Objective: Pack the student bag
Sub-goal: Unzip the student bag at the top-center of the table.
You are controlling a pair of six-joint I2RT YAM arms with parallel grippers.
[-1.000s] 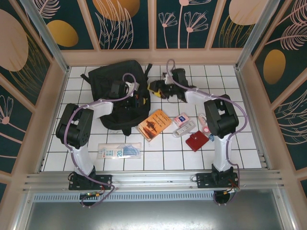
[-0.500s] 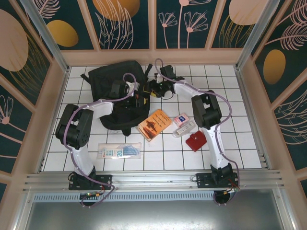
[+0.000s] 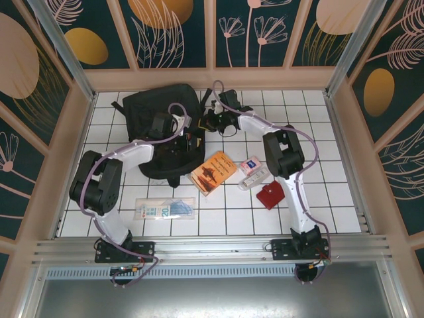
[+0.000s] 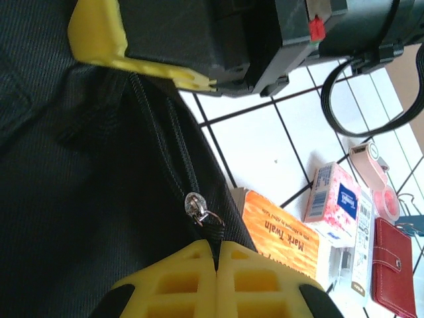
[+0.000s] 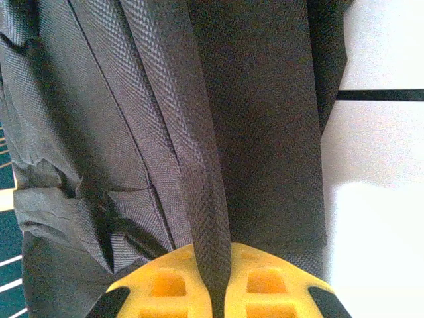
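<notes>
The bag point(image 3: 149, 112) lies at the far left-centre of the counter point(image 3: 331, 218), close to the back wall. My left tool point(image 4: 216, 246) is pressed together on the zip pull point(image 4: 201, 211), with its dark cord running in between the two yellow fingers and the metal slider just clear of them. The zip runs away from there across the black fabric.

My right tool point(image 5: 212, 265) is also closed. It is pinching a strap point(image 5: 192, 165) of woven webbing (or perhaps a stiff fold of the bag; I cannot tell which) near the bag's edge, with white tile beside it. From above, both tools sit at the bag's right side, near each other, with the right one farther from the bases.

An orange book point(image 3: 212, 171) lies just beside the bag's near right edge. A tissue pack point(image 3: 250, 164) lies to the book's right, and a red wallet point(image 3: 270, 195) is nearer me than that. A clear pouch point(image 3: 165, 209) lies at the near left, apart from the bag.
</notes>
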